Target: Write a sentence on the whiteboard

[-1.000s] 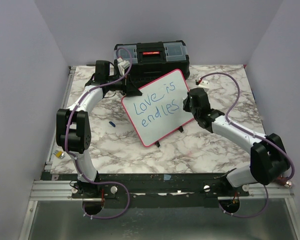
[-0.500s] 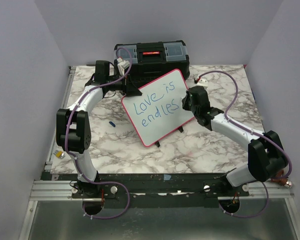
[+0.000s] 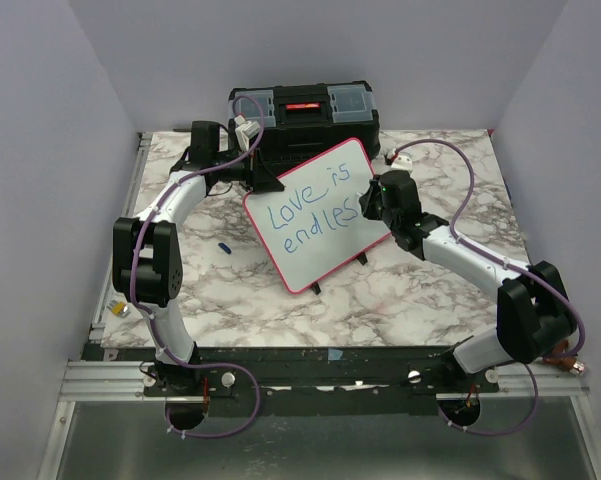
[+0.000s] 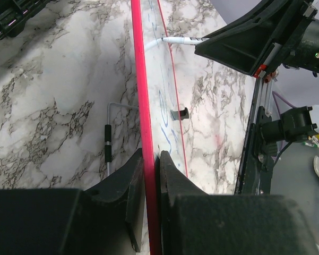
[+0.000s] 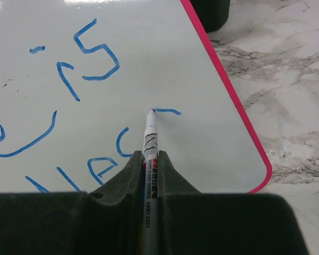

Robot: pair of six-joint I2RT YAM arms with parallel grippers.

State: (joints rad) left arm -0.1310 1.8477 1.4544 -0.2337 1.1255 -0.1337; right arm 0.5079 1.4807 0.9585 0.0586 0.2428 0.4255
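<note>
Whiteboard [image 3: 315, 262] glossy white, pink-red frame. Sentence [image 3: 305, 205] blue. Marker [image 5: 149, 139] white barrel, black print, red band. Tabletop [image 3: 420, 300] white marble, grey-brown veining. Toolbox [image 3: 305, 125] black, red strip on lid. Cables [image 3: 432, 143] purple. Small object [image 3: 223, 246] on tabletop dark blue.

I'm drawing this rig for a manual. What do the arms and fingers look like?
The left arm and right arm have rounded white links between bulky black joint housings. A thin purple cable loops along each. The fingers are matt black and wedge-shaped.
</note>
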